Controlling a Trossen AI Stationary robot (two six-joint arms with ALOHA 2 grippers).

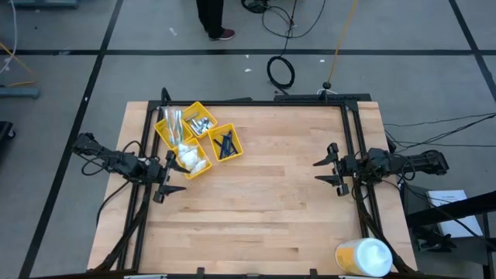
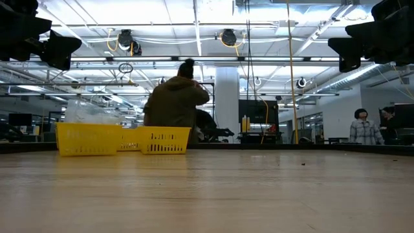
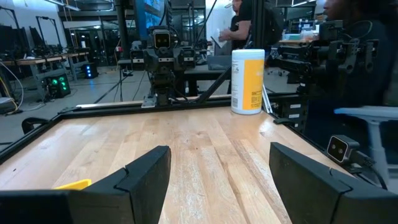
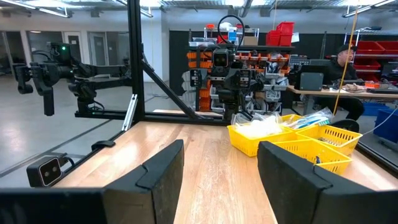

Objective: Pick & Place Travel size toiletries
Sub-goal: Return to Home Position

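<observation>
On the wooden table [image 1: 256, 209], yellow lattice tray [image 1: 205, 108] holding toiletries [image 1: 225, 144] — left gripper [image 1: 173, 173], right gripper [image 1: 319, 171] both released

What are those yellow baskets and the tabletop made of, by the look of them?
The yellow baskets look like moulded plastic: bright even colour, thin slotted walls. The tabletop appears to be wood, joined in long pale strips with visible grain; the finish looks smooth, faintly shiny.

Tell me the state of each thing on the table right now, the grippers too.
Left gripper: open, empty.
Right gripper: open, empty.
Yellow plastic compartment tray: upright, filled.
Slim dark blue sticks: lying in one tray bin.
Silvery-clear packets: in another bin.
Clear bags of white fluffy lumps: binned.
White-and-yellow round container: standing upright.
</observation>
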